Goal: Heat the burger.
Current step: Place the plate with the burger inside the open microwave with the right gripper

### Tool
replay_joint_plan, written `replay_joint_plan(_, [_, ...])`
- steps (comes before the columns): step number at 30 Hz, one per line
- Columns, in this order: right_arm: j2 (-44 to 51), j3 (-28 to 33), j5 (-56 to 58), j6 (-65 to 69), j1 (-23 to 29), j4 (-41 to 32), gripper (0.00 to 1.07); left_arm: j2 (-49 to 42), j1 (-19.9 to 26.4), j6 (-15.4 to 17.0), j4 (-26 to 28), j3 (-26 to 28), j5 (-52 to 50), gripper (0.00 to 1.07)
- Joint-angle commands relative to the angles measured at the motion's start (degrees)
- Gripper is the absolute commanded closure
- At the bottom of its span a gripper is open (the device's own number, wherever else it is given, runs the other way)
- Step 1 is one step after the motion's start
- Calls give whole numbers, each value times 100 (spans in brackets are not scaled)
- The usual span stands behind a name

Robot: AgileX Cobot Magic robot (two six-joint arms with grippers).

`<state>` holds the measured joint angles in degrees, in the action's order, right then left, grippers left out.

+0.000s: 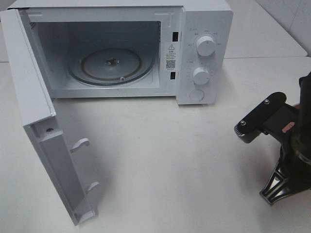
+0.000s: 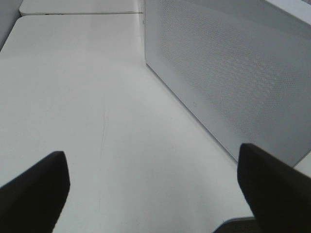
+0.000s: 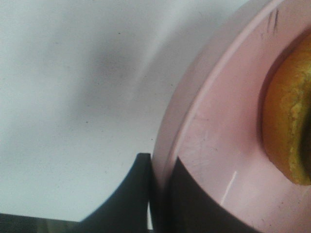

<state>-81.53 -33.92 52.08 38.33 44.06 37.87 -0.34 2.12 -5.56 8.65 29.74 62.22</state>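
We hold the pink plate (image 3: pixel 214 121) clamped by its rim in our right gripper (image 3: pixel 161 164), the burger (image 3: pixel 286 121) sitting just beyond the fingertips, ready for the open microwave (image 1: pixel 121 48), while our left gripper (image 2: pixel 150 160) hangs jaws apart beside its wall.

White table (image 1: pixel 194 160); second white table (image 1: pixel 272 34) abutting behind.

Two dark fingers (image 2: pixel 34 191) of the left gripper (image 2: pixel 153 194) stand wide apart at the near edge; a white table (image 2: pixel 87 97) shows through the gap; beside it rises a grey microwave panel (image 2: pixel 228 73) with fine dotted mesh.
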Motion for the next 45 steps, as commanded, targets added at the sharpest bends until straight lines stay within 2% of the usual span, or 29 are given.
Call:
replay_joint_plan(1, [149,17,418,57,539,304,107,-97,-6,11,-23,-11,-80,18])
replay_joint_plan(16, [155,17,470,-103,1971,321,107,-97,-6,11,-23,-11,-80,18])
replay_joint_plan(24, [155,17,350,-372,2527,372,107,-97,-6,11,-23,-11,-80,18])
replay_joint_plan(29, [155,17,166,-590,2687,556,107,-97,-6,11,-23,-11,-80,18])
replay_joint_plan(45, [155,-69,-470,-1696,2687,1026,107,-97,-6,11,-23,-11,-80,18])
